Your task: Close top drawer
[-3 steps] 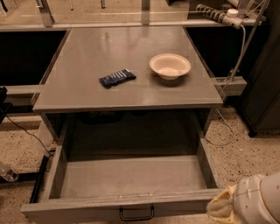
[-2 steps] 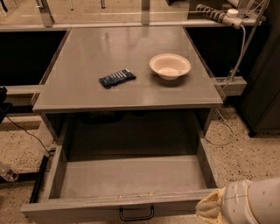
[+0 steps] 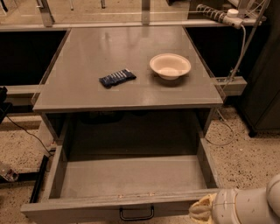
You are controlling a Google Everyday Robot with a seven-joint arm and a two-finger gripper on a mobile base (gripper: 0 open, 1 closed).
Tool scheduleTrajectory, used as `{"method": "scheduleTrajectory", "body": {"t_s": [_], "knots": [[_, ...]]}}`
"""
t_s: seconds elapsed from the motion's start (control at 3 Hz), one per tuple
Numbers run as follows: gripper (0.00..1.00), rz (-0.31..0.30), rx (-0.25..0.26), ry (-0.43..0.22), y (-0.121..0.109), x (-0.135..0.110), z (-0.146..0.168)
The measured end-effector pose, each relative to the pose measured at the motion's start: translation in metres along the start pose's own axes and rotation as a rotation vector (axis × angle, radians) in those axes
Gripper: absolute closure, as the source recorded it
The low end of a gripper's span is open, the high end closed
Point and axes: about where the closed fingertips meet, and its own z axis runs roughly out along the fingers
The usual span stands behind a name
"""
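The top drawer (image 3: 131, 179) is a wide grey metal drawer pulled far out from under the grey tabletop (image 3: 87, 94). It is empty inside. Its flat front panel (image 3: 87, 209) runs along the bottom of the view, with a small black loop handle (image 3: 136, 213) at its middle. My gripper (image 3: 202, 211) is at the bottom right, a pale tan tip on a white arm (image 3: 249, 205), right at the drawer's front right corner and to the right of the handle. It holds nothing that I can see.
On the tabletop lie a dark blue snack packet (image 3: 117, 78) and a cream bowl (image 3: 170, 65). A cable and a power strip (image 3: 216, 13) hang at the back right. A dark cabinet (image 3: 267, 83) stands at the right. Speckled floor lies on both sides.
My arm has slid left along the bottom edge, bringing the gripper tip closer to the drawer's front right corner. The drawer has not moved.
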Motion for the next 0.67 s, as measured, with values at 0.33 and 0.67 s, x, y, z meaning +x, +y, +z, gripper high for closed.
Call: {"method": "scheduleTrajectory", "body": {"t_s": [0.33, 0.67], "knots": [[0.82, 0.001, 0.004, -0.004, -0.0065, -0.0011, 0.0136], [0.59, 0.002, 0.005, -0.004, -0.0079, -0.0014, 0.0159]]}}
